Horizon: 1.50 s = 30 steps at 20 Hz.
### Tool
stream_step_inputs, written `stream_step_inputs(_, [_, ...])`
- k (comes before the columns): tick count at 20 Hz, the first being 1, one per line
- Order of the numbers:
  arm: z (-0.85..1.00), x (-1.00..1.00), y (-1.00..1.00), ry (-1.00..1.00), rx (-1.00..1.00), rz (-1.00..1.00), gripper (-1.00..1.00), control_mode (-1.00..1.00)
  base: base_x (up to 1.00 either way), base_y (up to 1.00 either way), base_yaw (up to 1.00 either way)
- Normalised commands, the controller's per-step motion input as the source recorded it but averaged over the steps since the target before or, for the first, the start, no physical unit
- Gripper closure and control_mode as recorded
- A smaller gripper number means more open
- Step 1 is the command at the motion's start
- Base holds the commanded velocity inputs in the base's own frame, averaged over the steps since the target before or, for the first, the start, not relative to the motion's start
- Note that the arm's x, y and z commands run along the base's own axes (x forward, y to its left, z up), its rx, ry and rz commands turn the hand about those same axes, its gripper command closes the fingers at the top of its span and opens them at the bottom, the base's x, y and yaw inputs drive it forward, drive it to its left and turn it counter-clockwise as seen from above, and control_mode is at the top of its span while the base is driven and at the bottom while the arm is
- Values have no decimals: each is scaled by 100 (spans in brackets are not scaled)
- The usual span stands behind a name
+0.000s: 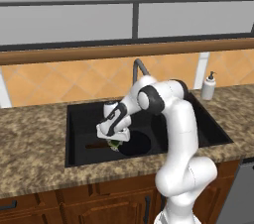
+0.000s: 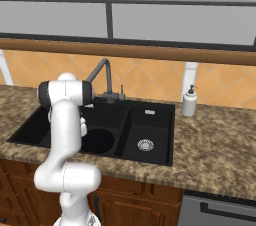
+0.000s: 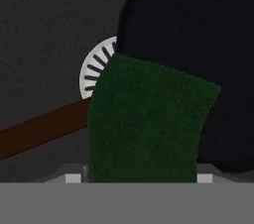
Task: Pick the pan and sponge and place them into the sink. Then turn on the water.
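From my remote station I see the round, shallow black frying pan (image 1: 135, 143) lying on the floor of the large basin of the matte black double-basin sink (image 1: 79, 114), its long dark-brown handle (image 3: 42, 128) running off toward eight o'clock in the hand view. So I judge the first part of the job done.

The two-finger gripper (image 1: 115, 143) hangs low inside that same basin, and the small flat green sponge (image 3: 149, 124) sits right in front of the hand camera, rising from between the fingers. In the left base view a bit of green shows under the hand at about six o'clock from the wrist. The fingers stand fairly wide apart with the sponge between them; I read that as clamped across the sponge, though the pads themselves are hidden. The sponge overlaps the pan's rim at two o'clock and part of the round silver drain (image 3: 96, 67) at eleven o'clock, so it is above the basin floor, but I cannot tell whether it touches anything below.

Left to do, as I judge it: let the sponge go in the sink, lift out, and work the dark grey gooseneck faucet (image 2: 102, 77). No stream runs from it now.
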Motion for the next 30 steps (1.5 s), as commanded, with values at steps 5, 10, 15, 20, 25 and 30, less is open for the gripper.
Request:
stream_step_inputs(5, [-26,30,0,-3,0,0,100,-100,0,0,0])
stream_step_inputs(10, [-16,15,3,-1,0,0,-100,-100,0,0,0])
stream_step_inputs(15, [4,2,4,0,0,0,-100,-100,0,0,0])
stream_step_inputs(20, [48,-7,-18,-2,4,0,-100,-100,0,0,0])
stream_step_inputs(25, [91,-30,-26,-13,12,5,-100,-100,0,0,0])
stream_step_inputs(30, [97,-56,-17,-19,7,7,-100,-100,0,0,0])
